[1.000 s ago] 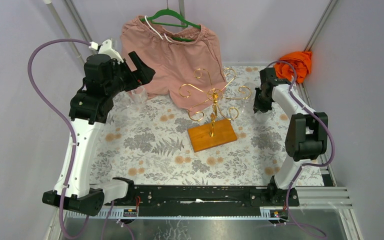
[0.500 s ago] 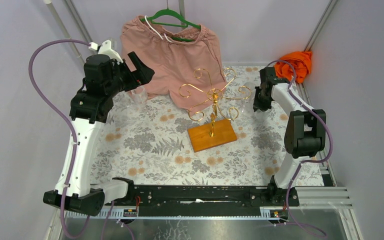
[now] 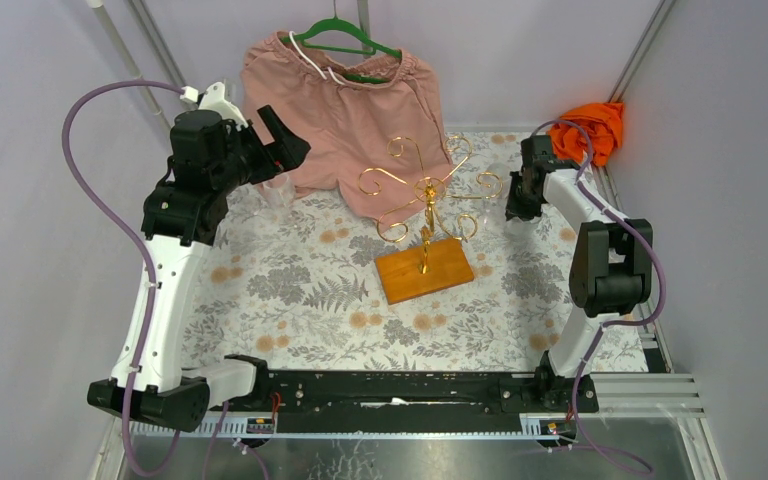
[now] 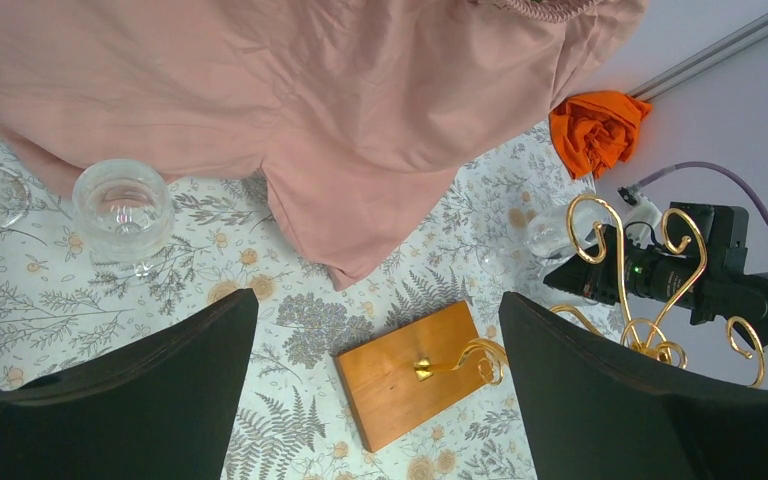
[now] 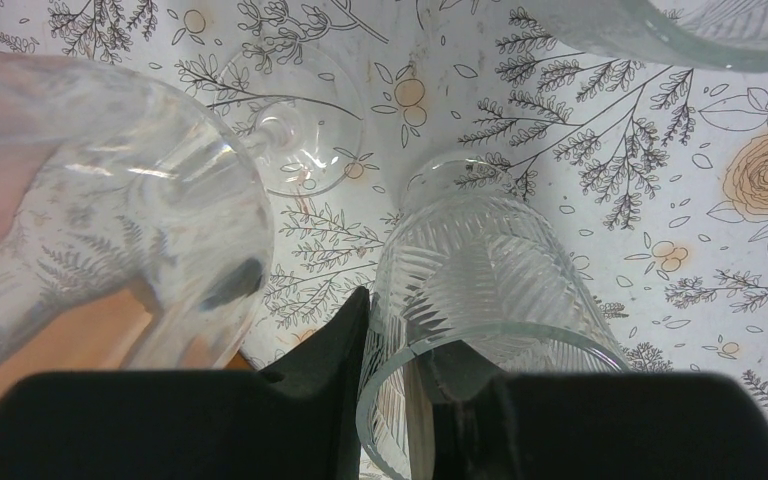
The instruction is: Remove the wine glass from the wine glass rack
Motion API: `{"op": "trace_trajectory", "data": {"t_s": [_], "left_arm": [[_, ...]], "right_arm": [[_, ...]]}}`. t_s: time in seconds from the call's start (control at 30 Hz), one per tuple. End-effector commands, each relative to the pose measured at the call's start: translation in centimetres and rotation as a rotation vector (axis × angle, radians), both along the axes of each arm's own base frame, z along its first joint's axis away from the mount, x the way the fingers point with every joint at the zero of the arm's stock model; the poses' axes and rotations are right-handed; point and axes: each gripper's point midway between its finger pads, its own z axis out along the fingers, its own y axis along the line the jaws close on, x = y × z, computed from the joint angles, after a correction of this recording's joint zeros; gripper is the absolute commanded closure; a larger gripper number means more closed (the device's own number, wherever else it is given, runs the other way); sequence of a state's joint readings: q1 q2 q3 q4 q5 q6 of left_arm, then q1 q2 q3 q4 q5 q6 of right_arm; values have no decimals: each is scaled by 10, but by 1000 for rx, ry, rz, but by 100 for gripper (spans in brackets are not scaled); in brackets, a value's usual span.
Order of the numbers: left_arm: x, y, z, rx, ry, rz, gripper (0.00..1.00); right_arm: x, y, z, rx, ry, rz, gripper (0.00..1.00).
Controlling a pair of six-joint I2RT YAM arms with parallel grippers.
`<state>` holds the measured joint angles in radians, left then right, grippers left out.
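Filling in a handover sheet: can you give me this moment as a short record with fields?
wine glass rack: upright, wooden base on the table
left gripper: jaws open, empty, raised beside the pink shorts
right gripper: jaws closed on the ribbed glass, right of the rack
other glass: stands on the table near the shorts
glass clear of rack: cannot tell

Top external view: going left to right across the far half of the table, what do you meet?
left gripper → pink shorts → wine glass rack → right gripper → orange cloth
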<state>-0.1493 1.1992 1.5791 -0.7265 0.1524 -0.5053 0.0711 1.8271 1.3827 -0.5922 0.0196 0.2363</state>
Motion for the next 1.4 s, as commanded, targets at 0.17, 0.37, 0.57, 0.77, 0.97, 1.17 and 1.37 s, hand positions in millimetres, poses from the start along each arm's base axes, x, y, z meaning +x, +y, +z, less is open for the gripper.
{"op": "trace_trajectory", "data": {"t_s": [0.17,0.37,0.57,0.77,0.97,1.17,1.37], "left_arm": [[0,1,11,-1,-59,-10,1],[-1,-4,12,-25,-57,-36,1],[-2,-7,10,-33,-55,-52,1],[-4,-6,11,-28,-61,-47,1],[-4,-5,11,-28,-61,-47,1],[-4,-4,14,-23,-80,-43,1],[-8,5,24,-3,-116,-6,1]], "right_arm": [[-20,-2,3,-6,45,5,89],[-29,-5,8,-14,30,-6,73],[-27,-5,17,-15,5,-6,59],[-22,-4,31,-11,-30,-8,53],[-19,-3,61,-1,-102,-11,43],[-19,-5,109,6,-235,-24,24],[-31,-15,167,-21,-405,-71,5]]}}
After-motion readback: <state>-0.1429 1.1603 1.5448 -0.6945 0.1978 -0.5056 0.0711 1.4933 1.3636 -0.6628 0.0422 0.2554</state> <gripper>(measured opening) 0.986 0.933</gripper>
